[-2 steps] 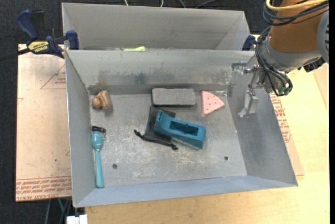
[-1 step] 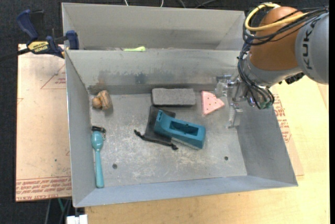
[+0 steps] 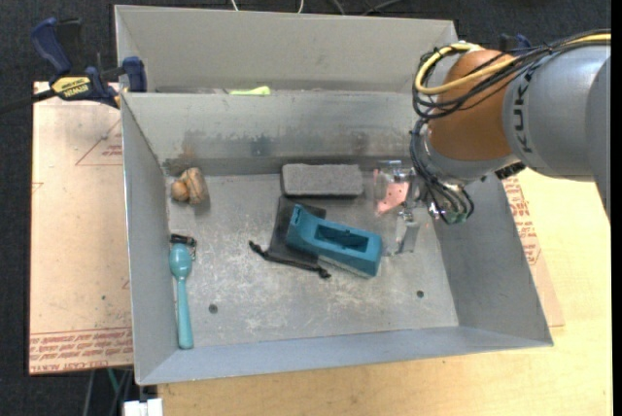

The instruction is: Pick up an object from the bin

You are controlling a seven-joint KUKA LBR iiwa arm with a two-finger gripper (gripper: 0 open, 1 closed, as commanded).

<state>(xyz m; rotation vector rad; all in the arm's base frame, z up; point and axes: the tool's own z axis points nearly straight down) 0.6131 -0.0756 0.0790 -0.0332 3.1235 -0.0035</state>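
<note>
My gripper (image 3: 402,237) hangs low in the bin; whether it is open or closed, I cannot tell. A teal plastic block (image 3: 340,246) lies just beside it toward the bin's middle, and a small pink piece (image 3: 391,199) sits near the back wall.

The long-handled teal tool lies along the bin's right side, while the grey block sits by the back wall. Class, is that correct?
Not quite. The camera view shows the long-handled teal tool along the left side of the bin; the grey block does sit by the back wall.
</note>
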